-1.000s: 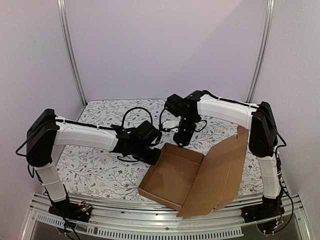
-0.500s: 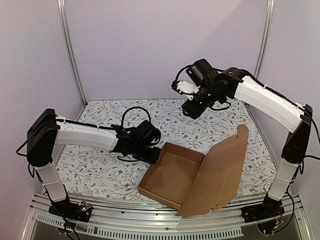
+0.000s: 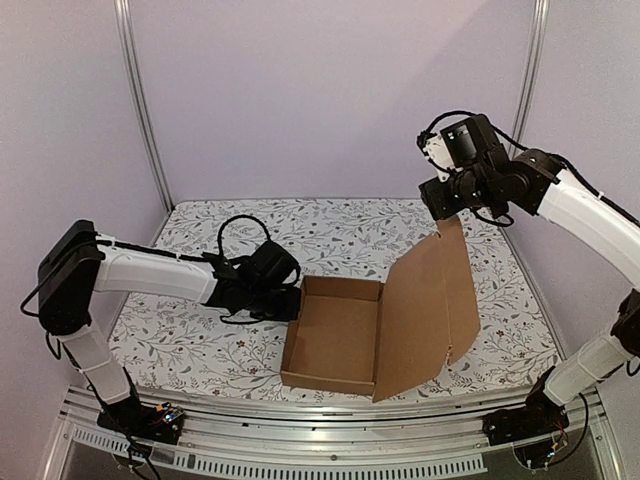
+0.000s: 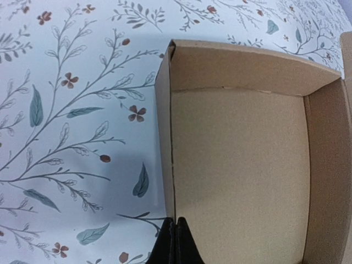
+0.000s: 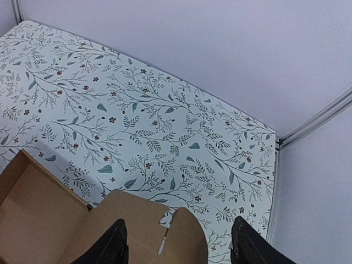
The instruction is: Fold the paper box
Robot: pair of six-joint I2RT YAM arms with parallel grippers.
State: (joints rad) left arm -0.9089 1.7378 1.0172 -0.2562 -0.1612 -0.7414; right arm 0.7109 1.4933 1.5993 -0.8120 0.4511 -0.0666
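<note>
The paper box (image 3: 335, 340) sits toward the near middle of the flowered table (image 3: 330, 230). Its shallow tray is already formed and its lid (image 3: 425, 300) is only partly raised, leaning outward from the tray's right side.

The left gripper (image 3: 283, 298) lies low at the tray's left wall (image 4: 165, 137), fingers pressed tight together right at the rim. From the wrist view I cannot tell whether cardboard is nipped between them or they only lean on it.

The right gripper (image 3: 438, 200) hangs high over the far top corner of the lid, not touching it. Its fingers (image 5: 118, 245) are spread wide, and the lid's top flap (image 5: 184, 231) shows below and between them.

The step in hand looks like closing the lid over the tray. To do it well, I would have the right gripper come down behind the lid's upper edge and push it leftward in an arc about the hinge crease, not straight down, which would buckle the panel.

The left gripper should hold the tray steady so it does not slide on the cloth, then clear out of the way before the lid lands. The top flap needs steering inside the left wall, not outside it.
</note>
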